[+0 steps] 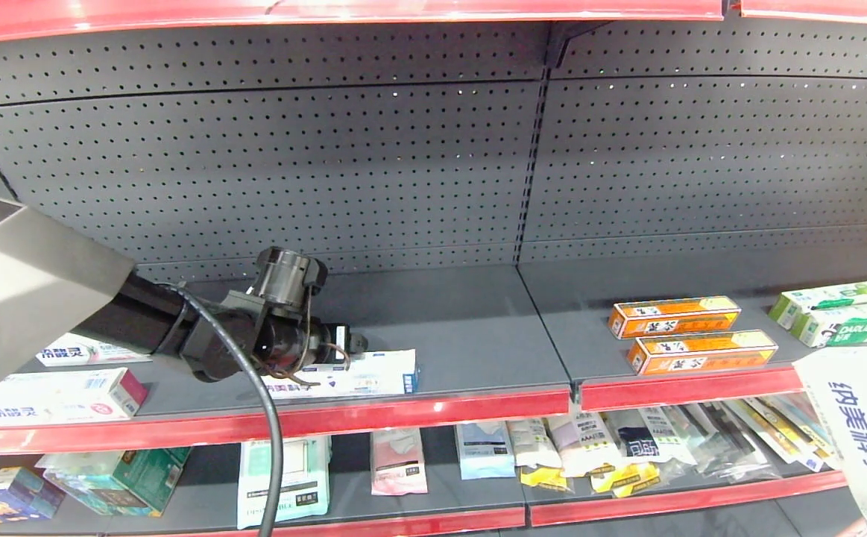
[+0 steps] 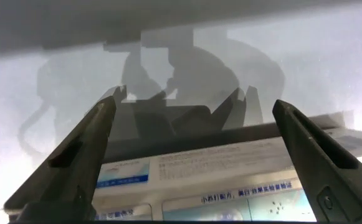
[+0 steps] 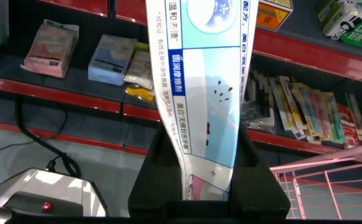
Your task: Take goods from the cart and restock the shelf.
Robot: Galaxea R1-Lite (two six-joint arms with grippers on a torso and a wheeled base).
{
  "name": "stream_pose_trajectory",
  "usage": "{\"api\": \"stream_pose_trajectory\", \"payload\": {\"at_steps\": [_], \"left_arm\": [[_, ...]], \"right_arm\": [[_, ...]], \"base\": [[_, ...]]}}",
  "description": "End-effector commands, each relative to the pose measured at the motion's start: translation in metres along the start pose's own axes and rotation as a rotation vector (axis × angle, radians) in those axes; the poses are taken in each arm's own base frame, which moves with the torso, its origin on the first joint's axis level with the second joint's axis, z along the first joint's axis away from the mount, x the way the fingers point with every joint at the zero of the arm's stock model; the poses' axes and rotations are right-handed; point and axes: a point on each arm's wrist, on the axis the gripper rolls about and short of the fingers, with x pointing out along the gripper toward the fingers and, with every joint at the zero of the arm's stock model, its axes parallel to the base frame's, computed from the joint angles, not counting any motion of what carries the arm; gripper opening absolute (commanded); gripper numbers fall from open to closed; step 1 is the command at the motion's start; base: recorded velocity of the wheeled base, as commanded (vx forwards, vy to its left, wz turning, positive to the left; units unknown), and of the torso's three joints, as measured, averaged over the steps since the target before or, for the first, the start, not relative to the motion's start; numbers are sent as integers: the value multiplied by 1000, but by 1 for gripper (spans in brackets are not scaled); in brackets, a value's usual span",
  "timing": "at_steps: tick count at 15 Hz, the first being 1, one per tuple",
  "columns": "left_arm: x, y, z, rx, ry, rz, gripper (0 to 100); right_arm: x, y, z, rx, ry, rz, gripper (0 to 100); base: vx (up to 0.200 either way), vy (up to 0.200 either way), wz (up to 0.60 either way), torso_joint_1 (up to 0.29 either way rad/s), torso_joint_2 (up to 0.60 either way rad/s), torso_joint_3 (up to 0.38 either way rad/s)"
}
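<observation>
Open-jawed left gripper (image 2: 194, 109) over white box (image 1: 381, 373) at shelf (image 1: 478, 335) front edge; release judged done, retreat next. Right gripper (image 3: 205, 149) clamps blue-white box (image 3: 205, 93).

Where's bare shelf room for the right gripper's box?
Bare: top shelf between the white-blue box and orange boxes, plus the whole back strip. Crowded: lower shelf, lined with packets.

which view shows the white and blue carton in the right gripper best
Right wrist view: the white and blue carton runs full length out of the right gripper. Head view catches one end at its right edge; left wrist view faces another carton.
</observation>
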Motion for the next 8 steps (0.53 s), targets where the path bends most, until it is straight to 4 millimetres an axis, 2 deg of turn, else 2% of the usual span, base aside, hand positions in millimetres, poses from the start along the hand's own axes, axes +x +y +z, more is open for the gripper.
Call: {"api": "stream_pose_trajectory", "payload": {"at_steps": [1,5,8], "left_arm": [[-2,-1,3,-1,-11,-7,100],[-11,-2,12,-4,-47,-20,100],[-31,-1,18,-13,-89,-31,100]], "right_arm": [[0,0,-1,0,2,1,0],[0,0,-1,0,5,2,0],[2,0,-2,2,15,6,0]], "base": [[0,0,0,0,0,0],[0,0,0,0,0,0],[0,0,0,0,0,0]]}}
